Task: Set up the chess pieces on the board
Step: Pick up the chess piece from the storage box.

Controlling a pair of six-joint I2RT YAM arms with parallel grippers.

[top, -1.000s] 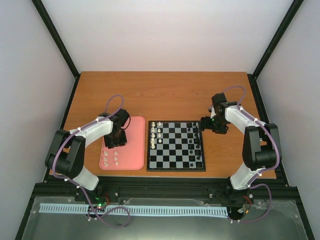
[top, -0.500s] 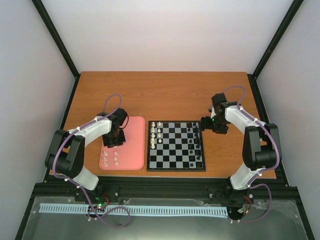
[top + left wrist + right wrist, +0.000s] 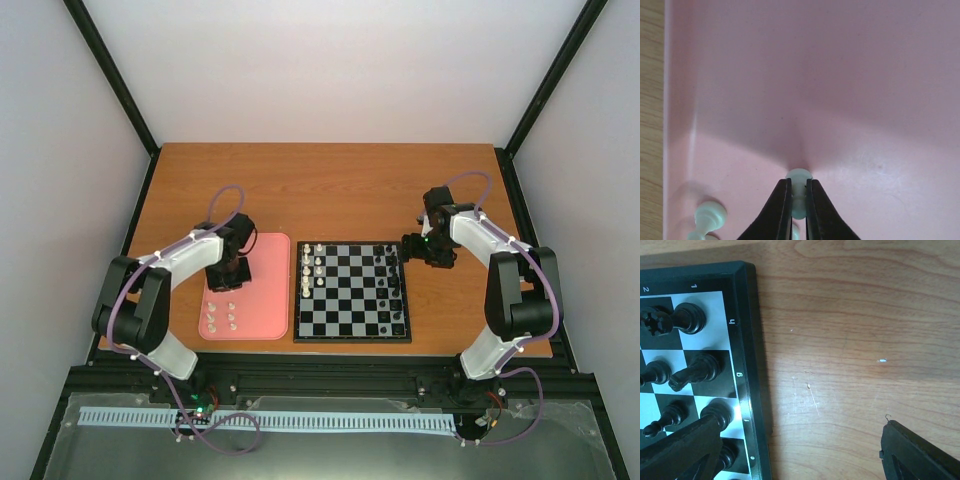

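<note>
Left fingers [image 3: 781, 212] pinch a pale chess piece [image 3: 799, 176] between their tips over the pink tray [image 3: 840, 75]; right fingers [image 3: 920, 452] stand wide.

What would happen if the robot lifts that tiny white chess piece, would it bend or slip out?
It probably won't bend: the chess piece looks like hard moulded plastic. It is likely very light, since it looks tiny between the tips of the left gripper. It might slip or twist, because the narrow tips pinch only its smooth-looking, rounded body.

Left hand [image 3: 798, 186] has closed on a white chess piece [image 3: 799, 175].
</note>
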